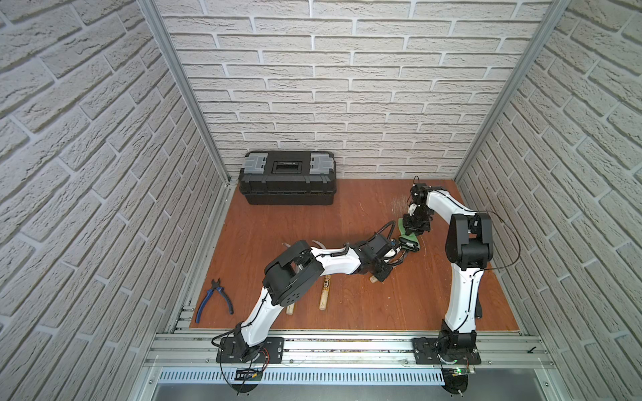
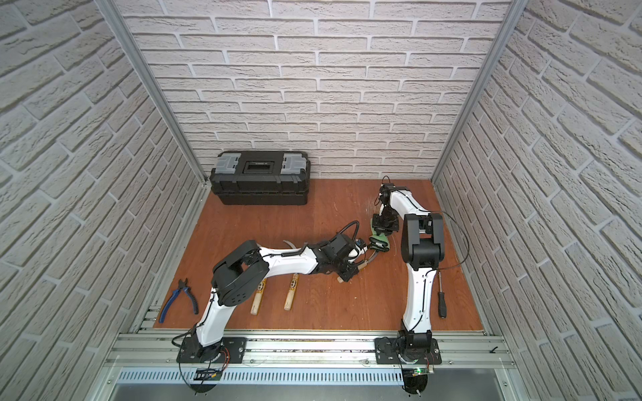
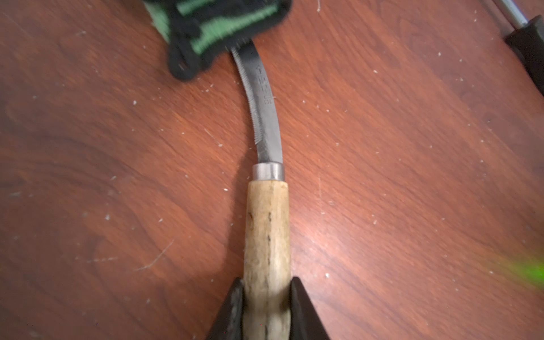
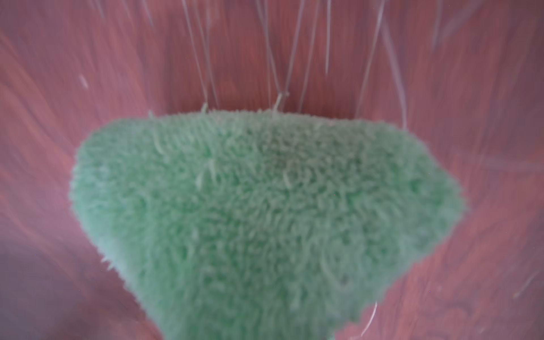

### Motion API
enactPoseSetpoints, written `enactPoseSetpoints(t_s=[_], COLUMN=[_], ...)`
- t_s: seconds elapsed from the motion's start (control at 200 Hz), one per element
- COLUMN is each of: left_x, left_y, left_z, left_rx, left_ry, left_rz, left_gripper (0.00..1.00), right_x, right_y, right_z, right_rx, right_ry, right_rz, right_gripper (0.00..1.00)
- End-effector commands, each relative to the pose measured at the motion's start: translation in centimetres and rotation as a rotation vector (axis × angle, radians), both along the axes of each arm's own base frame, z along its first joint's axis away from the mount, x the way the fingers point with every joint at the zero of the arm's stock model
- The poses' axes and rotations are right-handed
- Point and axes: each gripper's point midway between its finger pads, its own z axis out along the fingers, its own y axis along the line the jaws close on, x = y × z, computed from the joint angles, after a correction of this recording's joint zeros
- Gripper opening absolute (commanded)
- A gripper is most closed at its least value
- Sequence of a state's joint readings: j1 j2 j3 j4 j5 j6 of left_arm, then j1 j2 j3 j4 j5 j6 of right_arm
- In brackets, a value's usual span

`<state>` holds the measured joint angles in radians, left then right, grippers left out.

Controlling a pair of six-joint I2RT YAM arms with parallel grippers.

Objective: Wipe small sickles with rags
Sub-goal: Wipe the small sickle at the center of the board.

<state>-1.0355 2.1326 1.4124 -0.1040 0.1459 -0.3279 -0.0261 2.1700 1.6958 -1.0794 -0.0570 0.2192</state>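
Observation:
My left gripper (image 3: 266, 294) is shut on the pale wooden handle of one small sickle (image 3: 266, 223), held low over the table. Its grey serrated blade (image 3: 265, 106) curves away, and its far end is hidden under the green fluffy rag (image 3: 217, 26). My right gripper (image 1: 417, 229) points down, shut on the rag (image 1: 411, 239). The rag (image 4: 265, 206) fills the right wrist view and hides the fingers. Two more small sickles lie near the front, their handles (image 2: 258, 298) (image 2: 291, 293) showing beside the left arm, which covers most of their blades.
A black toolbox (image 1: 286, 177) stands against the back wall at the left. Blue-handled pliers (image 1: 215, 300) lie at the front left. A black-handled screwdriver (image 2: 441, 302) lies at the front right beside the right arm. The brown table (image 1: 347, 215) is dusty.

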Motion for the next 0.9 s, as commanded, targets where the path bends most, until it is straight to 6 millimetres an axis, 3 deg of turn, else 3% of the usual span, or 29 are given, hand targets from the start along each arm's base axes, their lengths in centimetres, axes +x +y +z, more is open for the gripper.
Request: enactPoseSetpoints(t_s=[0.0,0.185,0.325,0.4,0.545,0.68,0.79,0.895], left_x=[-0.2,0.1,0.0,-0.1,-0.7,-1.0,-1.3,-1.3], left_y=[1.6,1.4,1.2,1.2,1.5,1.9,2.1,2.4], left_z=[-1.9,-1.7,-1.7,-1.8,-2.1,-2.4,-2.4,-2.3], left_rx=[0.049,0.029,0.018,0.019,0.031,0.044,0.045,0.047], left_ry=[0.044,0.039,0.043,0.050,0.064,0.077,0.086,0.090], left_rz=[0.053,0.067,0.063,0.057,0.046,0.046,0.051,0.061], left_gripper=[0.00,0.00,0.00,0.00,0.00,0.00,0.00,0.00], right_x=[-5.8,-11.0,-12.9,-12.8,-9.9,-4.9,-1.5,0.7], right_y=[0.4,1.6,3.6,3.3,2.4,1.8,1.5,1.1], right_z=[-0.4,-1.6,-0.6,0.6,4.7,7.8,8.1,5.6], right_rx=[-0.012,0.028,0.130,0.113,0.069,0.038,0.021,0.002], right_ry=[0.158,0.207,0.136,0.084,-0.019,-0.106,-0.105,-0.028], right_rz=[0.036,0.021,0.007,0.001,0.009,0.026,0.041,0.052], right_gripper=[0.03,0.03,0.03,0.03,0.03,0.03,0.03,0.03])
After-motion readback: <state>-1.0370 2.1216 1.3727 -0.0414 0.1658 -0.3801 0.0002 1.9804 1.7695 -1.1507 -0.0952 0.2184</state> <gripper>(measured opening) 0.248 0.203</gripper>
